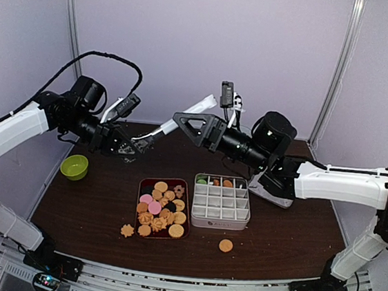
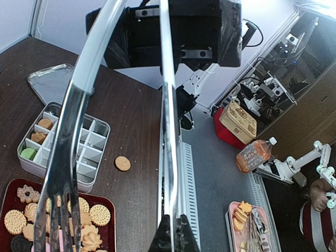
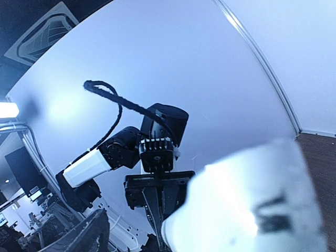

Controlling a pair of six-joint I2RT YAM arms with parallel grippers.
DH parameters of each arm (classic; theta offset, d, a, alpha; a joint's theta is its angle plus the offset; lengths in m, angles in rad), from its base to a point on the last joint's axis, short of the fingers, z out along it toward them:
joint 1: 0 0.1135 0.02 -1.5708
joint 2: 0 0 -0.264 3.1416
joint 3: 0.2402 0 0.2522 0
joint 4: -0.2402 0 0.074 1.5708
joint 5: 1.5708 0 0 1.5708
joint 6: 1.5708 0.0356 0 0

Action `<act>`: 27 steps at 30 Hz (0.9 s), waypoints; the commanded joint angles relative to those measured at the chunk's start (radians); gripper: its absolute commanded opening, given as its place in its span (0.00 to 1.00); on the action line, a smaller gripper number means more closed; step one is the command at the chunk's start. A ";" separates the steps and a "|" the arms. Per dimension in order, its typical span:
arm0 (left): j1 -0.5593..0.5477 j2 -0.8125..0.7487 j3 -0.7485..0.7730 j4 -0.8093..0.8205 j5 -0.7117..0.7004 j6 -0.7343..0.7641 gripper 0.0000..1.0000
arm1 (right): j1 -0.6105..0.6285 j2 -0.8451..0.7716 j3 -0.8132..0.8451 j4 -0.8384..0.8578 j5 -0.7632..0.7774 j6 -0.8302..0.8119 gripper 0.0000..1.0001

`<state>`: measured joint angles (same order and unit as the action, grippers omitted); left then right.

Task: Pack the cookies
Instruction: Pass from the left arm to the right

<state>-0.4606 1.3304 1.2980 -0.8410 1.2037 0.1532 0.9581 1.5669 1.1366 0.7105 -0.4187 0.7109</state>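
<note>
The cookies (image 1: 162, 208) lie heaped on a dark red tray (image 1: 140, 197) at mid table, and also show in the left wrist view (image 2: 100, 214). A white compartment box (image 1: 220, 211) to its right holds a green, a brown and an orange cookie in its back row. Two cookies lie loose, one (image 1: 226, 245) in front of the box and one (image 1: 127, 230) by the tray. My left gripper (image 1: 127, 149) is raised and shut on one arm of the metal tongs (image 1: 183, 116). My right gripper (image 1: 182, 125) is raised at the tongs' far end. One of its fingers (image 3: 79, 236) stands wide to the side, and the blurred white tongs end hides the other.
A green bowl (image 1: 74, 166) sits at the left. A metal lid (image 1: 272, 194) lies to the right of the box under my right arm. The left wrist view also shows the box (image 2: 79, 142), the lid (image 2: 52, 81) and the table's near edge rail (image 2: 191, 173).
</note>
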 commanded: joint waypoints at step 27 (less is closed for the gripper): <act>-0.027 -0.041 0.000 -0.027 0.065 0.055 0.00 | -0.050 0.040 0.164 -0.082 -0.338 0.042 0.60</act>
<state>-0.4820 1.2884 1.2823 -0.8490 1.2613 0.1658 0.9108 1.6180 1.2583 0.6777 -0.7059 0.7959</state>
